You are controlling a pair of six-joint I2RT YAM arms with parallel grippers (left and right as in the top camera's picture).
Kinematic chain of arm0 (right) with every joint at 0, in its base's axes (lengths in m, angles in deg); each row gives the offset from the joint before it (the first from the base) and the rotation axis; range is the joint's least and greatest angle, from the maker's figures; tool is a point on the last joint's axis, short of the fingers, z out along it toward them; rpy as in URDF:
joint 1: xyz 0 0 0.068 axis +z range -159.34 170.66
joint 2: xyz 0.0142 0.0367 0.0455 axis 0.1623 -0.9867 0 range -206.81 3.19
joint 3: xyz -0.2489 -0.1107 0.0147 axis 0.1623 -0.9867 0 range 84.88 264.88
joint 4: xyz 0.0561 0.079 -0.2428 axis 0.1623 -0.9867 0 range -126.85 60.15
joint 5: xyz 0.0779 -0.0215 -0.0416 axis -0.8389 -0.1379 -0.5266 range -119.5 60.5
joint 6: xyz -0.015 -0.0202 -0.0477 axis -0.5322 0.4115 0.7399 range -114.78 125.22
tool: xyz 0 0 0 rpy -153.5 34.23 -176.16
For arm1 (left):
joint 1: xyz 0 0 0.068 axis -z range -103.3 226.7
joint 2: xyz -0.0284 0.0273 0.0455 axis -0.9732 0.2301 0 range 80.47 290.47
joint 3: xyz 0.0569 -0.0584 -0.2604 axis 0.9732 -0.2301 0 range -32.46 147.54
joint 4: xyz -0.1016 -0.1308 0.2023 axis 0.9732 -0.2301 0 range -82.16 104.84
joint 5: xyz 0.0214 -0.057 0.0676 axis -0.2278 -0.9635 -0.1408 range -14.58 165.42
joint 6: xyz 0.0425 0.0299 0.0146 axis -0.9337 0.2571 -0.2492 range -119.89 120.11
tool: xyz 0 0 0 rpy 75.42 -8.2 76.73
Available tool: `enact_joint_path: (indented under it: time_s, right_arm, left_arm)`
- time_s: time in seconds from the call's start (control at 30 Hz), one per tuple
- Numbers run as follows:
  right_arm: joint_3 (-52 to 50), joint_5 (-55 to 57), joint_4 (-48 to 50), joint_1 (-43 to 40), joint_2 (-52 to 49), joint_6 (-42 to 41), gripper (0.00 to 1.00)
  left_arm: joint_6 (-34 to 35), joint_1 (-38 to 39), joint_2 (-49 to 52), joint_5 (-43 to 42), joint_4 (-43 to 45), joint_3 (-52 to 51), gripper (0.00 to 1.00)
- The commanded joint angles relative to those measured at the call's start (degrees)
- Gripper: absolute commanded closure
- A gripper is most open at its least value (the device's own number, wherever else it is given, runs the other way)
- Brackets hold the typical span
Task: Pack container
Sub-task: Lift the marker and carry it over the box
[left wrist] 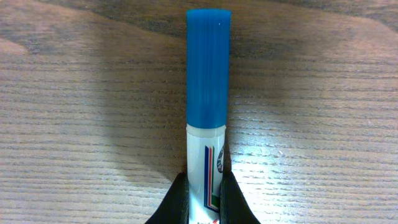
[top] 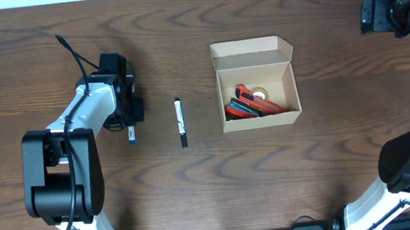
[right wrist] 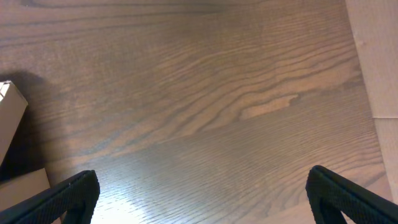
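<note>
1. Container (top: 261, 122): tan cardboard box, sits open on the tabletop (top: 334, 162), lid flap folded back on its far side. Inside are red items (top: 246, 104) and a pale ring-shaped piece; I cannot identify them.
2. Left gripper (left wrist: 206, 200): well to the left of the container, jaws clamped on the white barrel of a blue-capped marker (left wrist: 208, 93). The grip sits high on the barrel, near the cap, and the whole cap and a little of the barrel stick out past the fingertips (left wrist: 179, 202).
3. I cannot tell whether the marker is off the wood yet. The wrist view shows it very close to the surface.
4. Black marker (top: 181, 121): lies loose between the left gripper and the container, nearer the container, untouched.
5. Right gripper (right wrist: 205, 196): well to the right of the container, jaws wide apart with nothing between them, only bare wood below.
6. Stage, as judged: pick just made; carry and drop into the container are yet to come.
7. Risks from here:
   - The overhang could let the marker pivot or slide in the jaws during lift.
   - A low carry toward the container could sweep the black marker and roll it away.
   - The protruding cap could catch the container's left wall and shove the light box.
   - The red items fill the floor, so the marker may land across them or perch on the rim.
</note>
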Motion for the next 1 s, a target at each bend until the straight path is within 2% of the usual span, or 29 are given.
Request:
enact_joint_path:
  time_s: [0.0, 0.17, 0.4, 0.53, 0.6, 0.8, 0.97]
  right_arm:
    - [0.9, 0.0, 0.0, -0.3, 0.9, -0.7, 0.01]
    - [0.9, 0.0, 0.0, -0.3, 0.9, -0.7, 0.01]
    - [0.9, 0.0, 0.0, -0.3, 0.9, -0.7, 0.01]
    - [0.9, 0.0, 0.0, -0.3, 0.9, -0.7, 0.01]
    - [0.9, 0.0, 0.0, -0.3, 0.9, -0.7, 0.01]
    - [0.9, 0.0, 0.0, -0.3, 0.9, -0.7, 0.01]
    - [0.9, 0.0, 0.0, -0.3, 0.9, -0.7, 0.01]
  left_arm:
    - [0.2, 0.2, 2.1, -1.6, -2.2, 2.1, 0.94]
    - [-0.5, 2.9, 2.1, -5.4, -10.2, 13.5, 0.94]
    - [-8.9, 11.5, 2.1, -6.8, -20.1, 37.8, 0.94]
    - [-12.7, 15.9, 2.1, -6.9, -22.5, 48.0, 0.94]
    - [-12.7, 17.5, 2.1, -8.9, -22.6, 51.1, 0.94]
    - [-13.6, 21.1, 2.3, -24.6, -21.5, 53.2, 0.94]
    - [-18.0, 23.2, 3.7, -29.4, -23.9, 53.2, 0.94]
